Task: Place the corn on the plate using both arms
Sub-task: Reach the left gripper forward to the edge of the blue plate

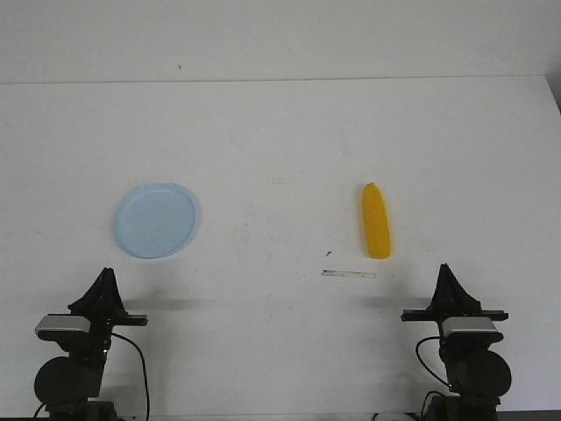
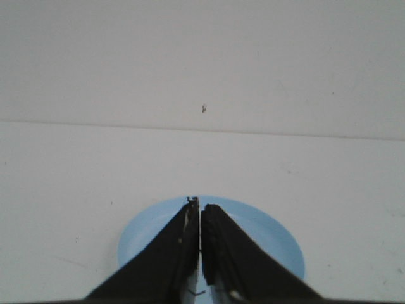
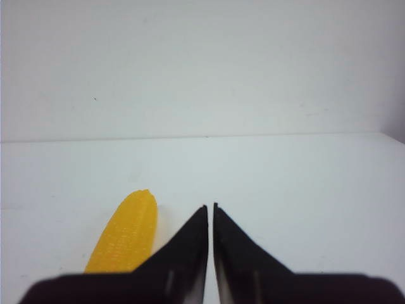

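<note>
The corn point(image 1: 376, 221) lies flat on the white tabletop point(image 1: 280, 158), right of centre in the front view, its long axis running roughly away from the robot w/ the narrower end farther off. The plate point(image 1: 155, 219) sits on the left side of the tabletop, well apart from the corn, w/ nothing on it. Near the corn's near end there's a thin pale strip point(image 1: 348, 274) on the surface plus a tiny dark speck beside it. Both arms are raised above the table at the near edge. Left pincer point(image 1: 106, 274) is just short of the plate's near rim, right pincer point(image 1: 445, 270) is near the corn's near end but off to the right of it, not touching. In the left wrist view the left pincer point(image 2: 200, 204) has its black fingers point(image 2: 171, 253) pressed together, only a hairline seam between them, gripping nothing, w/ the plate point(image 2: 278, 244) showing pale blue behind the tips. In the right wrist view the right pincer point(image 3: 210, 206) is likewise closed on nothing, tips nearly meeting, and the corn point(image 3: 126, 231) lies beside it, its pebbled yellow surface clear, its near end hidden behind the pincer body.
</note>
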You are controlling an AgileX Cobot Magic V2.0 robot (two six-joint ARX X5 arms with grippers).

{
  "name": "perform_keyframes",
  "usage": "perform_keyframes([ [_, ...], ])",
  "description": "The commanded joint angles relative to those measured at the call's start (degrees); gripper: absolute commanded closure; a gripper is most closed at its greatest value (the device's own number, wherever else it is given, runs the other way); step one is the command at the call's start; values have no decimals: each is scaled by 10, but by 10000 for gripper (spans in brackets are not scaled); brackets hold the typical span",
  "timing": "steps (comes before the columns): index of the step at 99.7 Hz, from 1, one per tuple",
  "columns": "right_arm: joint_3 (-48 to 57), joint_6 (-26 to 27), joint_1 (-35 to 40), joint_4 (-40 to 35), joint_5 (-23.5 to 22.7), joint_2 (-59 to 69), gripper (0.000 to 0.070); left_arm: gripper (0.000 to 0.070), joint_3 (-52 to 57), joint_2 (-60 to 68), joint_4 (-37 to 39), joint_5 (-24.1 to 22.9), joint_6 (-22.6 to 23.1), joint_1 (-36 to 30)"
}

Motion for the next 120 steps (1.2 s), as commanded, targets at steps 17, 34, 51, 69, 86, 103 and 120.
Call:
perform_keyframes([
  [17,-1,-2,0,7,2,1,687,698,86,49,5,-2,0,0],
  [34,-1,-2,0,7,2,1,687,699,181,127,-35,-2,0,0],
  [51,-1,-2,0,7,2,1,687,699,290,232,-90,-2,-1,0],
  [69,-1,-2,0,7,2,1,687,698,394,349,-154,-2,-1,0],
  [86,-1,-2,0,7,2,1,687,699,464,445,-226,-2,-8,0],
  [103,-1,-2,0,7,2,1,687,699,509,515,-274,5,-91,6],
  [120,-1,-2,0,7,2,1,687,699,523,569,-305,82,-166,46],
])
